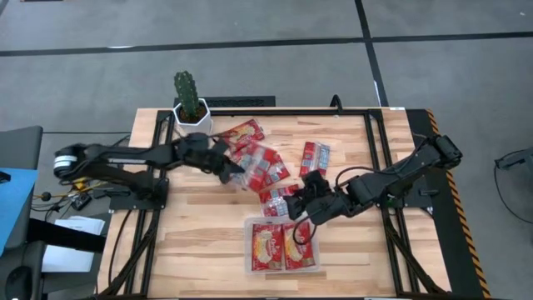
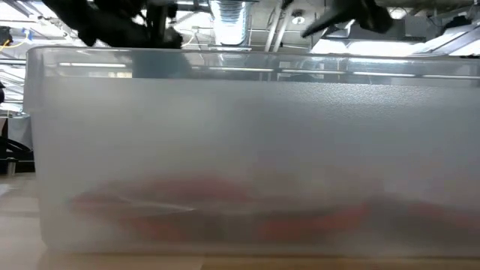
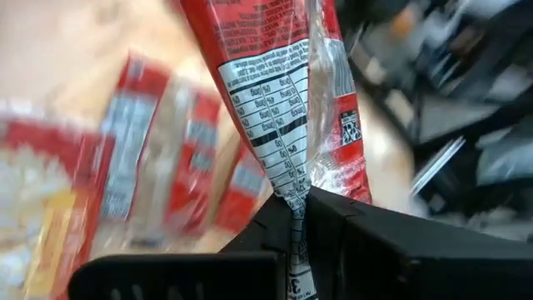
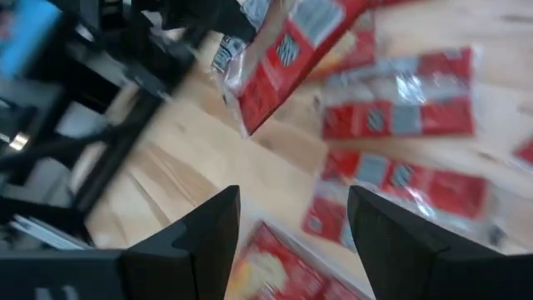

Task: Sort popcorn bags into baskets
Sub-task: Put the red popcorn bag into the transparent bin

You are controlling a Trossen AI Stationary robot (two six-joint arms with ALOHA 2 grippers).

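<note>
Left end effector (image 3: pixel 296 217) pinched shut on the crimped edge of one popcorn bag (image 3: pixel 279 92), held above the loose pile (image 1: pixel 265 167) mid-surface, near the cactus pot (image 1: pixel 191 107). Right end effector (image 4: pixel 293 218) spread wide, holding nothing, hovering by the pile just above the clear tray (image 1: pixel 250 265), which already has two bags (image 1: pixel 281 245) lying flat. To do this step well, bring the held bag to the right end effector; the right arm must come in to meet it and take it over above the pile. Bags are thin, glossy, crinkly film, slippery; tray is shallow rigid plastic with rounded corners; wooden surface (image 1: pixel 191 242).
</note>
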